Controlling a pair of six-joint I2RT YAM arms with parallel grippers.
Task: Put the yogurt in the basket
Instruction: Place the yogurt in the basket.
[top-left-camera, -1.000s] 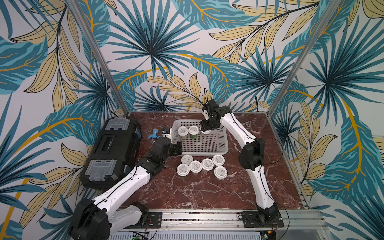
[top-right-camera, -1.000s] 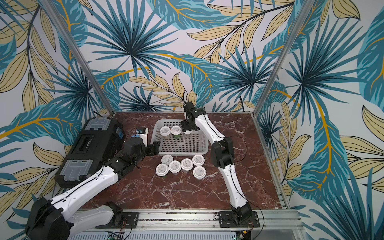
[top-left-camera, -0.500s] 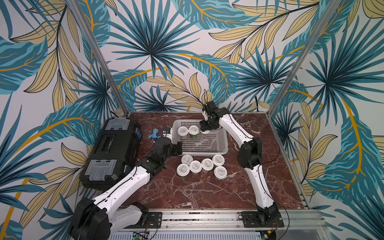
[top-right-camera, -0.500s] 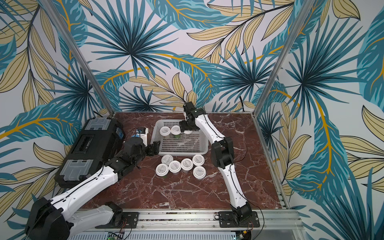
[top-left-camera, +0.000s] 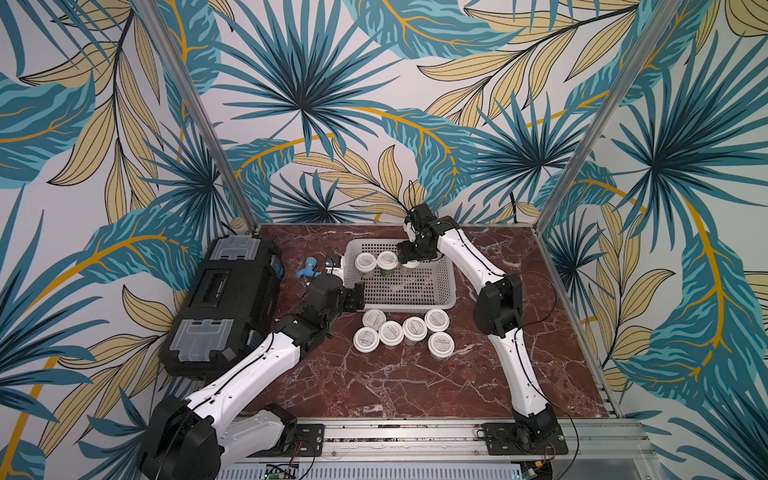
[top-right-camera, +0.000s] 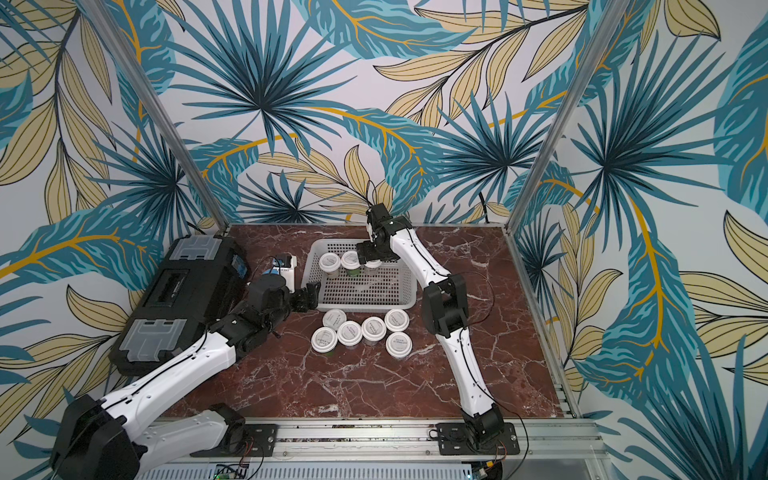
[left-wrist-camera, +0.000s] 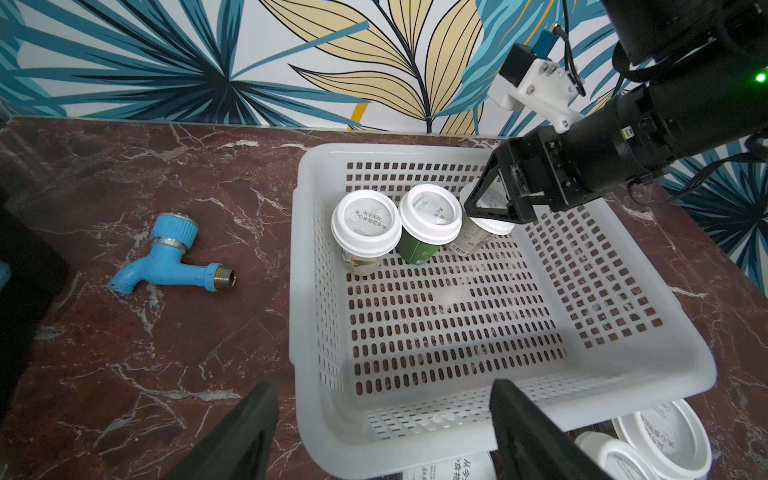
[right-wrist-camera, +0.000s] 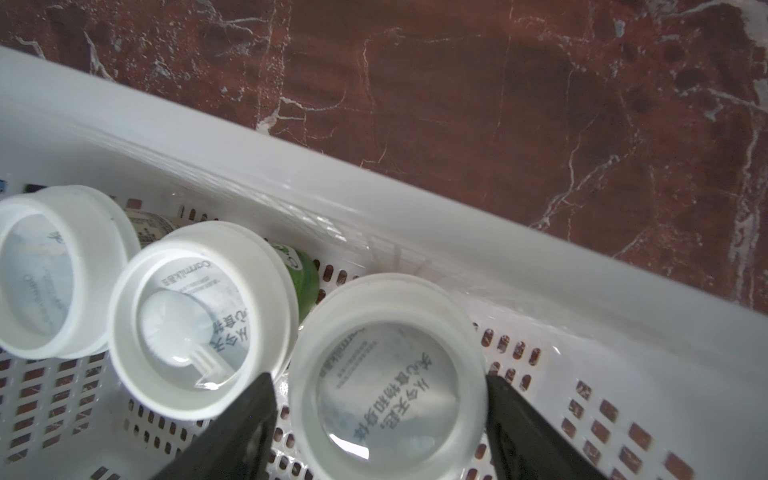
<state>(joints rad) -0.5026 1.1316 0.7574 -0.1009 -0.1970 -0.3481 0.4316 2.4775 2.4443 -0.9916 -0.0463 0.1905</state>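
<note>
Yogurt cups, three in a row at the basket far wall, right gripper released, jaws loose around the third cup, six cups clustered on the table alongside, left gripper spread, empty.

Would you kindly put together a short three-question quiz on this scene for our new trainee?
1. How many yogurt cups are inside the basket?
2. True or false: six cups wait on the table, in front of the basket.
3. Fill in: the right gripper straddles a cup's white ____.
Key: 1. three; 2. true; 3. lid.
</note>
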